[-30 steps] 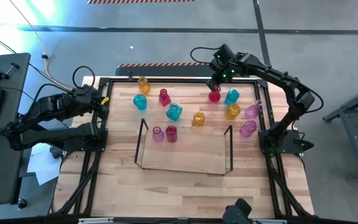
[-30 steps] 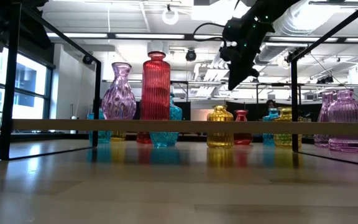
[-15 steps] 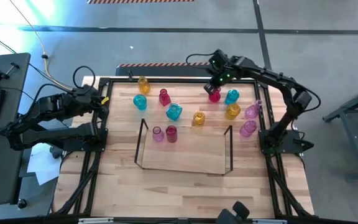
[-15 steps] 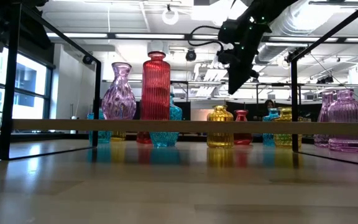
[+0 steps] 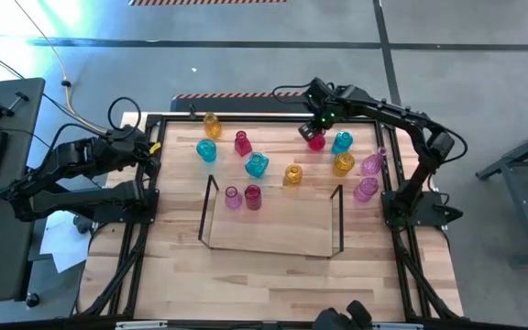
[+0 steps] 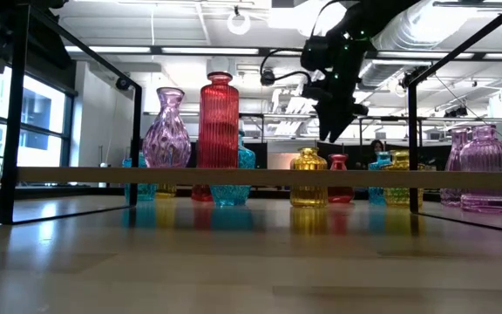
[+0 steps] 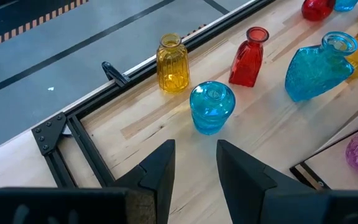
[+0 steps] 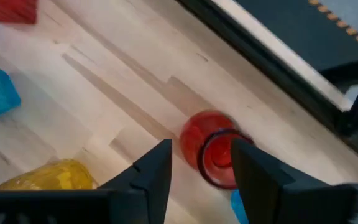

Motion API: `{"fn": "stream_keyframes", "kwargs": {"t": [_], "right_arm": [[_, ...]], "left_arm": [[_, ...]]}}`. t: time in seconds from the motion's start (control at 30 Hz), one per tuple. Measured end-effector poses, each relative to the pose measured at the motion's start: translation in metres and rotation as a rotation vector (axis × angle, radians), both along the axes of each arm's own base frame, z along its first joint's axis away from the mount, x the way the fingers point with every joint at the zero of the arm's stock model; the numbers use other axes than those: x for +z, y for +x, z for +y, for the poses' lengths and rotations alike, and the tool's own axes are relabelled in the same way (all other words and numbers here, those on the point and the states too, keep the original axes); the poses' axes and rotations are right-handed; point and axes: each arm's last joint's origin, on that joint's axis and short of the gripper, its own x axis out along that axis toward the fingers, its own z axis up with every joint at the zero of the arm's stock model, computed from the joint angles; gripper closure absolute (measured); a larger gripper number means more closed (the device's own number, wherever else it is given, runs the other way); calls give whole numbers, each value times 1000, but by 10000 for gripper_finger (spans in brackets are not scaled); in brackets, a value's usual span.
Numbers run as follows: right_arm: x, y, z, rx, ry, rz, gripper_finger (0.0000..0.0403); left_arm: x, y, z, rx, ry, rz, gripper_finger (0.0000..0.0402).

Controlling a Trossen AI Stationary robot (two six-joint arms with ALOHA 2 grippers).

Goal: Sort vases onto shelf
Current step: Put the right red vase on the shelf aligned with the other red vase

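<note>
Counter (image 5: 273, 266) unchanged, shelf (image 5: 273, 247) still carries its pink and red vases. Right arm has swung leftward and lower since a second ago; right gripper (image 5: 315, 131) now hangs over the round red vase (image 5: 316, 141), jaws parted above its neck, not clamped. Left gripper (image 7: 191, 171) waits, jaws apart, empty. No writing readable.

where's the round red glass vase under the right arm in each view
High view: the round red glass vase stands near the table's far edge, just below the right gripper.
Low view: right of centre, behind the shelf board.
Left wrist view: cut off at the top edge.
Right wrist view: between the open jaws.
Shared landmark: the cyan glass vase beside it.
</note>
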Motion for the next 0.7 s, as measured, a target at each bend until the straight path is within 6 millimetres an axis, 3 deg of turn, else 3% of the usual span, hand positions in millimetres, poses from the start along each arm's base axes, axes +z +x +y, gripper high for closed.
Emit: {"fn": "stream_keyframes", "kwargs": {"t": [0.7], "right_arm": [[-42, 12, -5, 9, 131, 121, 254]], "left_arm": [[0, 0, 0, -8, 5, 8, 291]]}}
